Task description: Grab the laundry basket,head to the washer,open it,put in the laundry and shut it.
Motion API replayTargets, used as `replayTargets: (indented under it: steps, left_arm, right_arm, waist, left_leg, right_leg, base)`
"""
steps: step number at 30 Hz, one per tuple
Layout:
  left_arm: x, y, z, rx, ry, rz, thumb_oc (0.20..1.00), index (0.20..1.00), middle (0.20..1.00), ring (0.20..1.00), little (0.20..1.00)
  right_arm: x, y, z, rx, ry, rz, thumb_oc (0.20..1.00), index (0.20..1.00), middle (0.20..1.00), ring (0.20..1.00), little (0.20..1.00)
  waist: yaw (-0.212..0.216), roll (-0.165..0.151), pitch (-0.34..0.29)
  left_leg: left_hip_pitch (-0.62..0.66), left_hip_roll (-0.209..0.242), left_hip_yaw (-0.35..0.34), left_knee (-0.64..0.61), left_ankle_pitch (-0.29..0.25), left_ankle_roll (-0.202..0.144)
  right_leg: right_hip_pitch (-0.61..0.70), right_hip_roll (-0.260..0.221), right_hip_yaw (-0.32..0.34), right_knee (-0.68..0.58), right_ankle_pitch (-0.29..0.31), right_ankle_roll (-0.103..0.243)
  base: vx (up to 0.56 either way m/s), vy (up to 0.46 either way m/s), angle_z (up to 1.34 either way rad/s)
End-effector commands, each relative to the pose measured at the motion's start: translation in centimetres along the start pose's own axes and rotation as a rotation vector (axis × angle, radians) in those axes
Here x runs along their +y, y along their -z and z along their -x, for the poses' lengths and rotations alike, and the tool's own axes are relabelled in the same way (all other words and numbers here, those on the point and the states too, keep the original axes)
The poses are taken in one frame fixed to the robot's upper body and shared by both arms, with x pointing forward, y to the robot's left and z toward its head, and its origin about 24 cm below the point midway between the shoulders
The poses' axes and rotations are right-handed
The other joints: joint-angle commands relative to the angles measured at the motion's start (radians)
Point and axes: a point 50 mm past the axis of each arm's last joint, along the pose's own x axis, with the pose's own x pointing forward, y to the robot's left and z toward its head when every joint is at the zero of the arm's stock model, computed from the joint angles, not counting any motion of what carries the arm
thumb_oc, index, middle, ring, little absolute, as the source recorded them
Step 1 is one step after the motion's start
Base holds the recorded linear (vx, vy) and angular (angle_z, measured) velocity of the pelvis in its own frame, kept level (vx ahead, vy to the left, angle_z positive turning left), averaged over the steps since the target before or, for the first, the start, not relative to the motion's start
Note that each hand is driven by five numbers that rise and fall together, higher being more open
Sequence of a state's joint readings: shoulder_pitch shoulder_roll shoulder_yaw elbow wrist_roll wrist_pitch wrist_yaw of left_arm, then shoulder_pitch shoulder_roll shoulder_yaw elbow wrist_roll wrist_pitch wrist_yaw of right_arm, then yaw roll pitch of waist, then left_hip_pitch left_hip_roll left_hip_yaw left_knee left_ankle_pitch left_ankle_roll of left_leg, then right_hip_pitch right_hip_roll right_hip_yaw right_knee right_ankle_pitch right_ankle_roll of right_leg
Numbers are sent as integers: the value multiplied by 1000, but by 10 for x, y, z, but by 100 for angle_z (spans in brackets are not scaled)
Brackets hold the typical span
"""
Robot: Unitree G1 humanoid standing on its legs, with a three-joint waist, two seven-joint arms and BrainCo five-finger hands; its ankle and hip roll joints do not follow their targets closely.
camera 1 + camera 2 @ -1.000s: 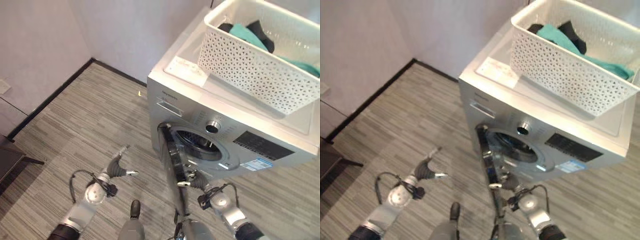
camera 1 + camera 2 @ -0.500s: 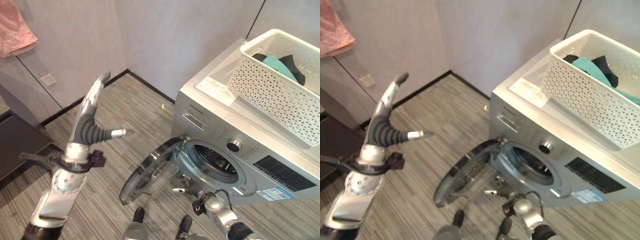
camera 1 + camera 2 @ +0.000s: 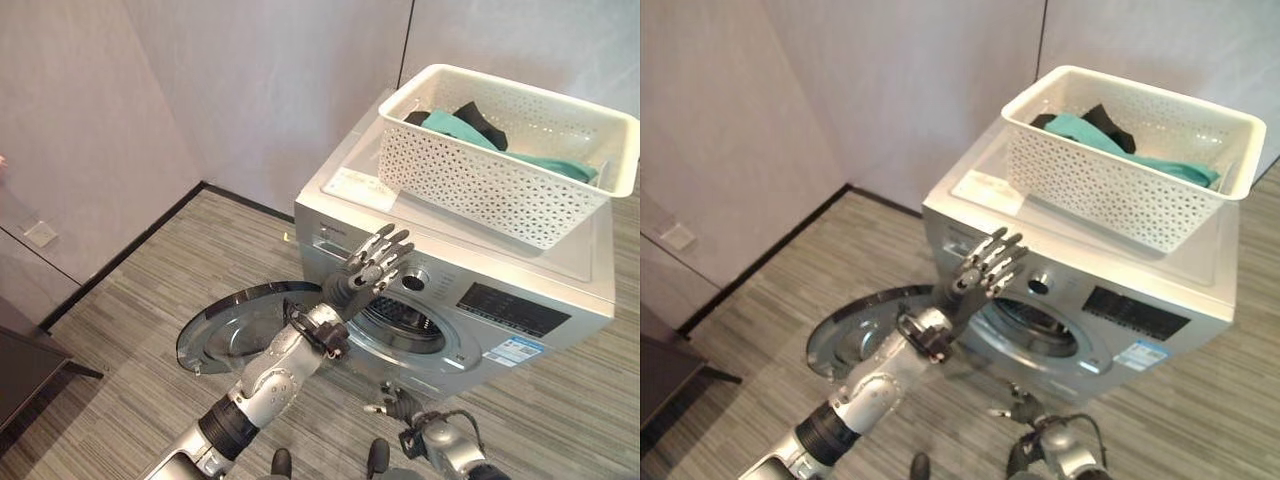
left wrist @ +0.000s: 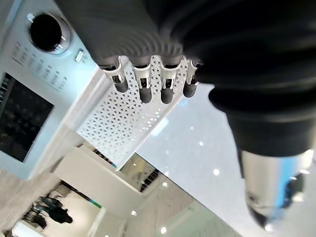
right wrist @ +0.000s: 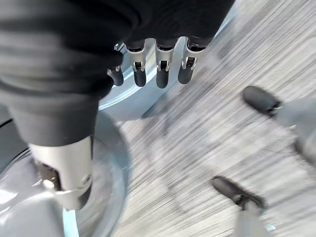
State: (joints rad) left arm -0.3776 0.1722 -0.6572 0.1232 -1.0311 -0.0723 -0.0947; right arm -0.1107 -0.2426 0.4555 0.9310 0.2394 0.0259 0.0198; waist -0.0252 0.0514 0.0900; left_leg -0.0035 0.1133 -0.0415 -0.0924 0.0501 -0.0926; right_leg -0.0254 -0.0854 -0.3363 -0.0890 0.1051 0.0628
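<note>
The silver washer (image 3: 480,310) stands against the wall with its round door (image 3: 240,325) swung wide open to the left, so the dark drum opening (image 3: 400,322) shows. On top of it sits the white lattice laundry basket (image 3: 480,180), holding teal and black laundry (image 3: 450,125). My left hand (image 3: 368,268) is raised in front of the washer's upper front, beside the knob (image 4: 45,30), its fingers straight and holding nothing. My right hand (image 3: 400,407) hangs low under the washer's front, open and holding nothing.
Grey striped floor spreads to the left of the washer. A wall with a black baseboard runs behind it, with a socket (image 3: 40,233) low on the left. Dark furniture (image 3: 20,370) stands at the lower left. A white sheet (image 3: 350,185) lies on the washer's top.
The camera has shifted. The door has swung from part open to wide open. My left hand has crossed from out at the left to the washer's front. My right hand stays low.
</note>
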Motion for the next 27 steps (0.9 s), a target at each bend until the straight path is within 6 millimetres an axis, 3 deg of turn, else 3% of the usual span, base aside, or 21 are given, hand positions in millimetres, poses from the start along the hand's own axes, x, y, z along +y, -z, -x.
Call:
replayTargets:
  steps: [1,2,6,7,9,11,12,13,16,17,18,19,20,23,27]
  left_arm:
    - [-2,-29,-13,7,43,-443,1000,1000,1000,1000,1000]
    - [1,-17,-19,82,51,-492,1000,1000,1000,1000,1000]
    - [-3,-14,-36,102,84,-686,1000,1000,1000,1000,1000]
    - [-2,-9,-37,162,127,-791,1000,1000,1000,1000,1000]
    - [12,-12,-35,213,109,-942,1000,1000,1000,1000,1000]
    - [33,-2,-33,338,86,-1106,1000,1000,1000,1000,1000]
    - [33,-1,-33,337,87,-1107,1000,1000,1000,1000,1000]
    - [56,8,-28,472,49,-1261,1000,1000,1000,1000,1000]
    - [77,13,-24,592,5,-1434,1000,1000,1000,1000,1000]
    - [100,17,-15,733,-34,-1569,1000,1000,1000,1000,1000]
    - [100,18,-15,732,-33,-1570,1000,1000,1000,1000,1000]
    - [122,13,-1,840,-117,-1618,1000,1000,1000,1000,1000]
    - [122,13,-1,838,-117,-1619,1000,1000,1000,1000,1000]
    - [147,-8,17,918,-236,-1676,1000,1000,1000,1000,1000]
    - [164,-65,24,786,-501,-1765,1000,1000,1000,1000,1000]
  right_arm:
    - [6,-55,4,-218,-33,49,1000,1000,1000,1000,1000]
    - [-8,-33,7,-162,-2,33,1000,1000,1000,1000,1000]
    - [-16,-9,3,-66,55,-21,1000,1000,1000,1000,1000]
    - [-12,-22,-3,-84,57,-28,1000,1000,1000,1000,1000]
    - [-10,-31,-2,-128,44,-9,1000,1000,1000,1000,1000]
    - [-11,-37,0,-162,30,5,1000,1000,1000,1000,1000]
    - [-11,-37,0,-162,31,5,1000,1000,1000,1000,1000]
    - [-14,-43,2,-190,24,16,1000,1000,1000,1000,1000]
    - [-16,-49,2,-207,22,23,1000,1000,1000,1000,1000]
    - [-17,-59,2,-241,16,45,1000,1000,1000,1000,1000]
    - [-17,-60,2,-242,17,44,1000,1000,1000,1000,1000]
    - [-21,-67,4,-272,24,51,1000,1000,1000,1000,1000]
    - [-21,-67,4,-272,25,51,1000,1000,1000,1000,1000]
    - [-26,-75,7,-306,37,50,1000,1000,1000,1000,1000]
    - [-30,-83,10,-362,63,29,1000,1000,1000,1000,1000]
  waist:
    - [-8,-46,46]
    - [-15,-47,50]
    - [-13,-46,49]
    - [-13,-34,58]
    - [-22,-35,68]
    - [-30,-39,77]
    - [-29,-39,77]
    - [-38,-45,92]
    - [-43,-49,110]
    - [-53,-58,128]
    - [-52,-58,127]
    - [-56,-66,145]
    - [-57,-66,143]
    - [-57,-81,157]
    - [-51,-94,179]
  left_leg:
    - [19,-12,67,5,-76,13]
    - [22,-11,71,5,-76,12]
    - [14,-17,61,5,-74,16]
    - [6,-22,59,5,-74,19]
    - [0,-23,73,5,-76,20]
    - [-5,-20,84,5,-75,20]
    - [-5,-20,85,5,-75,20]
    - [-15,-20,91,5,-72,20]
    - [-26,-16,98,5,-69,19]
    - [-46,-15,102,5,-58,19]
    - [-47,-15,102,5,-58,19]
    - [-60,-10,110,5,-54,17]
    - [-64,-12,109,5,-51,18]
    - [-88,-8,114,5,-42,18]
    - [-108,-4,113,5,-33,16]
  right_leg:
    - [63,-54,48,2,-125,60]
    - [64,-52,50,2,-127,61]
    - [63,-58,40,2,-127,64]
    - [54,-63,40,2,-123,70]
    - [38,-63,50,2,-118,73]
    - [26,-62,58,2,-115,74]
    - [26,-62,59,2,-115,74]
    - [11,-61,65,2,-110,75]
    - [-4,-57,74,2,-105,74]
    - [-29,-57,82,2,-94,75]
    - [-30,-57,82,2,-94,75]
    - [-47,-54,87,2,-88,76]
    - [-51,-56,87,2,-86,76]
    - [-76,-56,92,2,-77,75]
    - [-95,-59,91,2,-70,77]
  base:
    - [-19,15,-12]
    - [-3,14,-20]
    - [-1,17,-4]
    - [-44,60,3]
    - [-57,62,-3]
    - [-39,30,-7]
    - [-62,17,-5]
    - [-75,9,-4]
    - [-76,9,-9]
    - [-101,12,-15]
    - [-130,24,-12]
    - [-60,19,-9]
    - [-92,18,-8]
    - [-64,4,-3]
    - [-58,2,3]
